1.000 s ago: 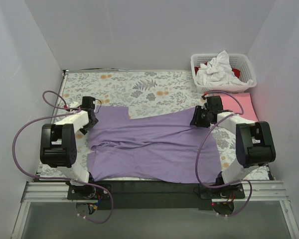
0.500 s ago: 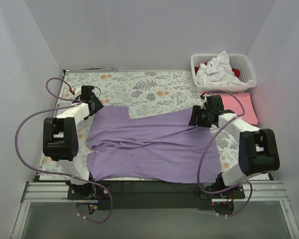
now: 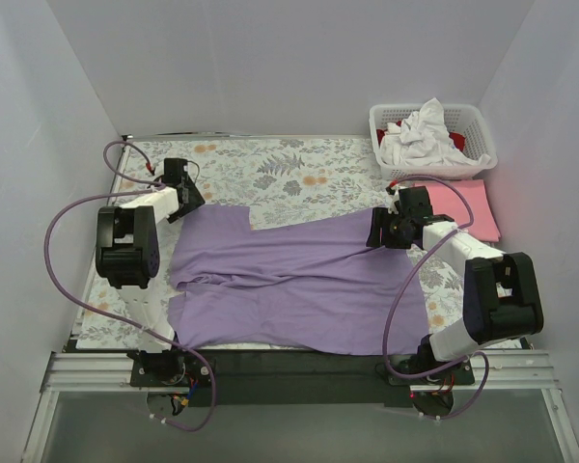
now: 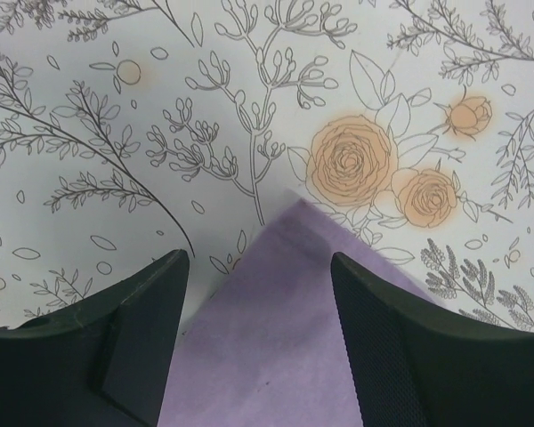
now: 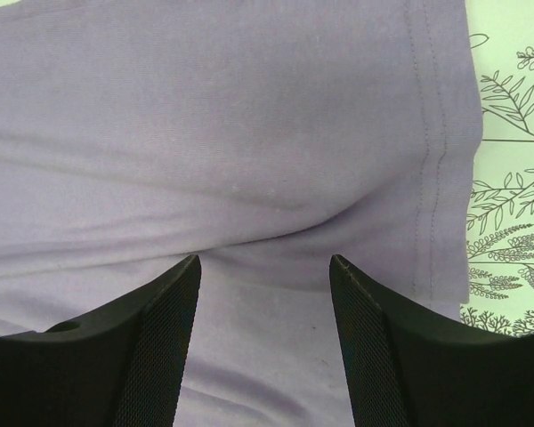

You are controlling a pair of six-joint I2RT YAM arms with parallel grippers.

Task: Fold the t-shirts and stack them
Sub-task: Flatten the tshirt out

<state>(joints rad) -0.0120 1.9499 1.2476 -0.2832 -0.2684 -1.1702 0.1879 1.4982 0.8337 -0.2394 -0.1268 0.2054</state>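
The lavender-purple t-shirt [image 3: 289, 280] lies spread and wrinkled across the floral cloth. My left gripper [image 3: 187, 197] is open at its far left corner; in the left wrist view that corner [image 4: 285, 311] lies between the fingers [image 4: 387, 347]. My right gripper [image 3: 378, 231] is open over the shirt's far right hemmed edge [image 5: 436, 151], with a fold of purple cloth [image 5: 249, 240] between the jaws. A folded pink t-shirt [image 3: 463, 207] lies flat at the right. White [image 3: 420, 135] and red [image 3: 457, 142] t-shirts sit bunched in the basket.
A white lattice basket [image 3: 482, 154] stands at the back right corner. The floral cloth [image 3: 270, 169] covers the table. White walls close in on three sides. Purple cables loop beside both arms.
My left gripper has moved away from me and slightly right, to the shirt's far left corner. My right gripper has barely moved.
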